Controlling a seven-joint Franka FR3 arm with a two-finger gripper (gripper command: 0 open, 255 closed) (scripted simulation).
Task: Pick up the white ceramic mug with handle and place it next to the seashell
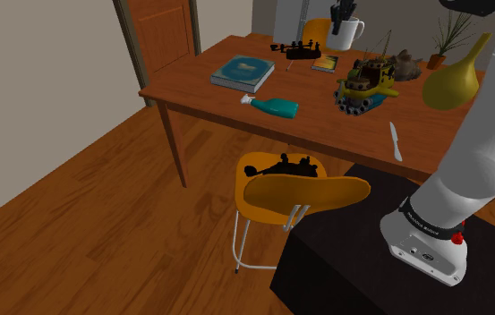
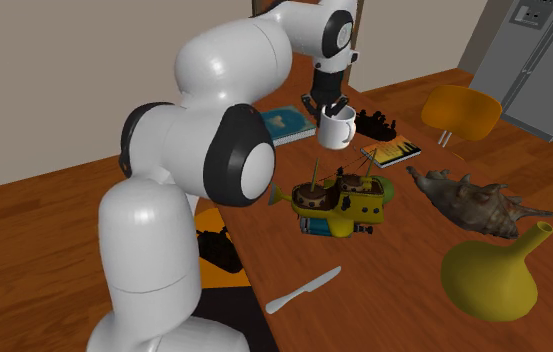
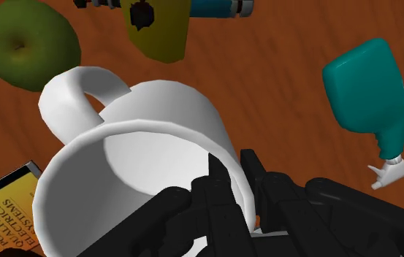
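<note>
Mug (image 3: 142, 146) hangs from the black gripper (image 3: 231, 166), white and plain, with its handle turned away from the fingers. One finger sits inside the cup and the other outside, so the two pinch the wall at the rim. In the second exterior view the mug (image 2: 336, 128) is held off the table (image 2: 414, 255), over the stretch between the blue book (image 2: 289, 120) and the toy boat (image 2: 339, 200). The arm comes down on it from above.

The seashell (image 2: 469, 200) lies on the table well apart from the mug, toward the second exterior view's right. It sits just past the toy boat and near the yellow vase (image 2: 494, 275). A green apple (image 3: 28, 44) and a teal bottle (image 3: 368, 87) lie on the wood below the cup. A pale knife (image 2: 304, 290) rests near the table edge closest to the robot's stand. In the shoulder view an orange chair (image 1: 303, 192) stands at that same edge.
</note>
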